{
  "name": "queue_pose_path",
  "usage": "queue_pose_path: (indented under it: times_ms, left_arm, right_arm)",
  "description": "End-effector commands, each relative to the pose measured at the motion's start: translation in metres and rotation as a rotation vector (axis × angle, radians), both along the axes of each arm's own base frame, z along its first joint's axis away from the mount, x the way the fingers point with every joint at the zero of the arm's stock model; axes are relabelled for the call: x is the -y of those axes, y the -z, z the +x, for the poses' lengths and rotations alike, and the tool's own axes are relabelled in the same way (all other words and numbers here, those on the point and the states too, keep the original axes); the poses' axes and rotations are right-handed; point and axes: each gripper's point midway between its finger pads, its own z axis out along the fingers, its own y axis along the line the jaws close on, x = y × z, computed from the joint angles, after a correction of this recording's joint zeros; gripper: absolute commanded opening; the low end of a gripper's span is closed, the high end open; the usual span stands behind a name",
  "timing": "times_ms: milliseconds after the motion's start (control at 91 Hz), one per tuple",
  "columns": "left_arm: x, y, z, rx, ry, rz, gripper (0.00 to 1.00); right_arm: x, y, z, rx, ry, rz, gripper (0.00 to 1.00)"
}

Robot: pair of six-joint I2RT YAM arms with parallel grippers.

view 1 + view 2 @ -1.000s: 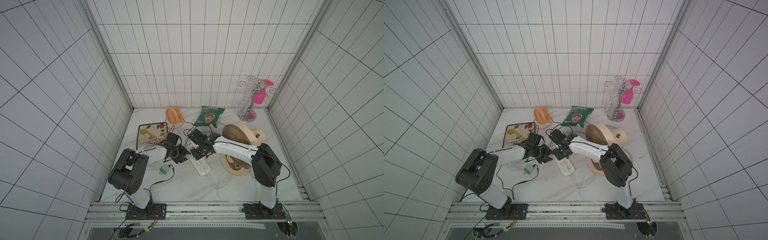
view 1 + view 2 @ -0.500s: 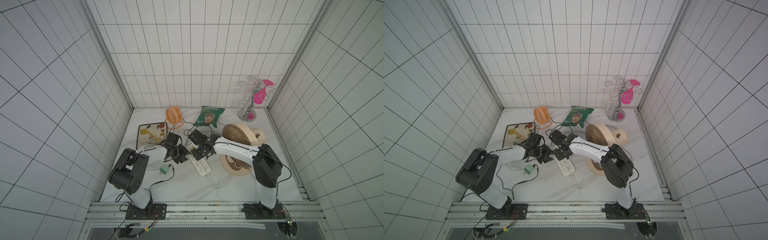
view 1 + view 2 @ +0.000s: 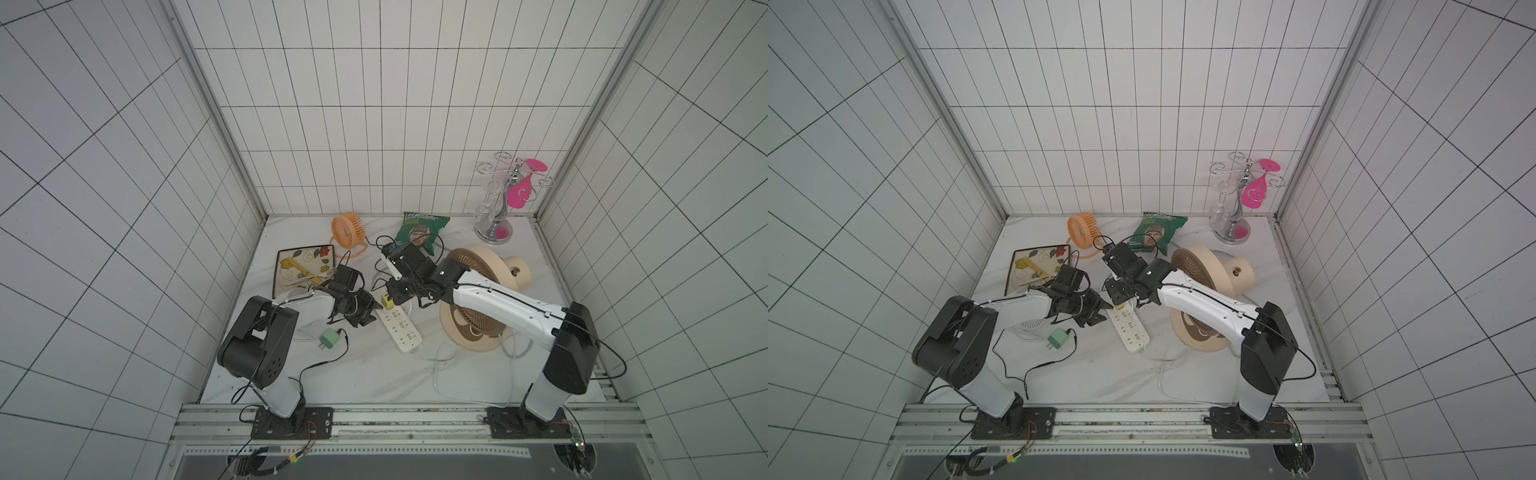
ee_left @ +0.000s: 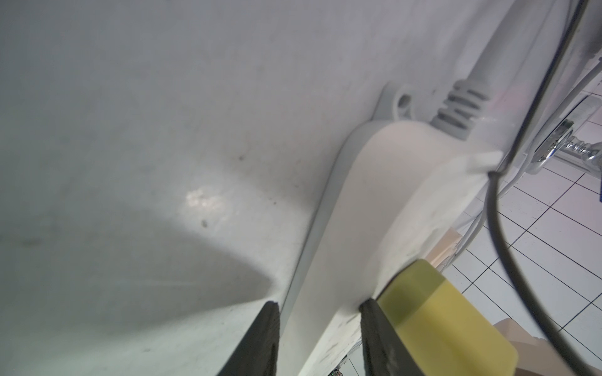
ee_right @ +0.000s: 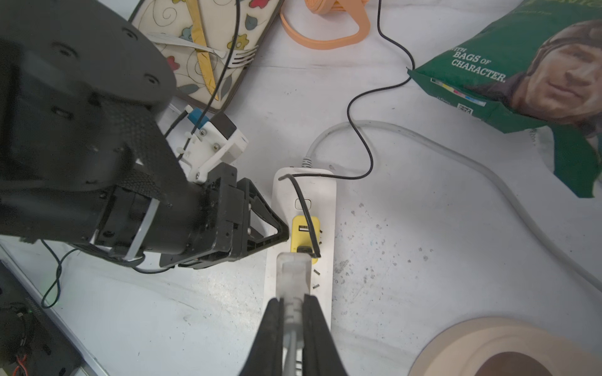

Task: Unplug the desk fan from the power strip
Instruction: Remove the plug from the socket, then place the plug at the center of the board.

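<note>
Marble tabletop (image 3: 374, 374), tiled walls; left arm is stretched low, left gripper (image 4: 319, 306) clamped on the edge of the power strip (image 3: 400, 329), which is laid mid-table; right arm is angled down over it, right gripper (image 5: 293, 298) pinched on a white plug (image 5: 293, 270).

The right gripper (image 5: 293, 301) pinched a white plug (image 5: 291, 267) above the power strip (image 5: 325, 201), just beside a yellow adapter (image 5: 301, 228). The left gripper (image 5: 281, 232) touched the strip's left edge.

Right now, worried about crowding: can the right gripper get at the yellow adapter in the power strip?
Probably, though not at once: the yellow adapter sits uncovered just beyond the right gripper, but that is shut on a white plug.
</note>
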Motion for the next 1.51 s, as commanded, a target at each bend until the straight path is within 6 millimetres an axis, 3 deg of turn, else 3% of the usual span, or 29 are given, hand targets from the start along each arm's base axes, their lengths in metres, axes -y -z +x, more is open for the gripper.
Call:
queue_pose_path:
  times_ms: [0, 231, 330, 682, 792, 880, 979, 1078, 1209, 1352, 1495]
  left_arm:
    - [-0.065, 0.075, -0.082, -0.344, -0.044, 0.346, 0.44]
    - [-0.059, 0.064, -0.069, -0.293, -0.027, 0.341, 0.46]
    - [-0.057, 0.063, -0.067, -0.282, -0.023, 0.334, 0.46]
    - [-0.043, 0.057, -0.05, -0.208, -0.012, 0.271, 0.5]
    - [-0.041, 0.052, -0.043, -0.181, -0.012, 0.261, 0.5]
    - [-0.039, 0.051, -0.041, -0.168, -0.004, 0.253, 0.51]
    - [-0.038, 0.053, -0.04, -0.165, 0.002, 0.248, 0.51]
    - [-0.036, 0.055, -0.041, -0.169, 0.007, 0.24, 0.51]
    - [-0.034, 0.049, -0.036, -0.143, 0.01, 0.229, 0.51]
    - [-0.031, 0.039, -0.026, -0.09, 0.018, 0.218, 0.53]
    - [-0.029, 0.023, -0.015, -0.028, 0.013, 0.209, 0.54]
  right_arm:
    - [0.039, -0.002, -0.005, -0.009, 0.085, -0.048, 0.0]
    - [0.126, 0.04, -0.026, -0.06, 0.218, -0.282, 0.0]
    - [0.148, 0.06, -0.03, -0.08, 0.252, -0.373, 0.0]
    - [0.143, 0.114, -0.028, -0.135, 0.264, -0.452, 0.0]
    - [0.134, 0.12, -0.025, -0.136, 0.254, -0.437, 0.09]
    - [0.128, 0.122, -0.024, -0.145, 0.234, -0.437, 0.29]
    - [0.121, 0.12, -0.028, -0.156, 0.199, -0.419, 0.46]
    - [0.118, 0.109, -0.033, -0.149, 0.178, -0.382, 0.56]
    - [0.116, 0.075, -0.031, -0.092, 0.172, -0.296, 0.66]
    - [0.095, 0.034, -0.024, -0.003, 0.109, -0.152, 0.77]
    - [0.077, 0.016, -0.014, 0.021, 0.1, -0.061, 0.8]
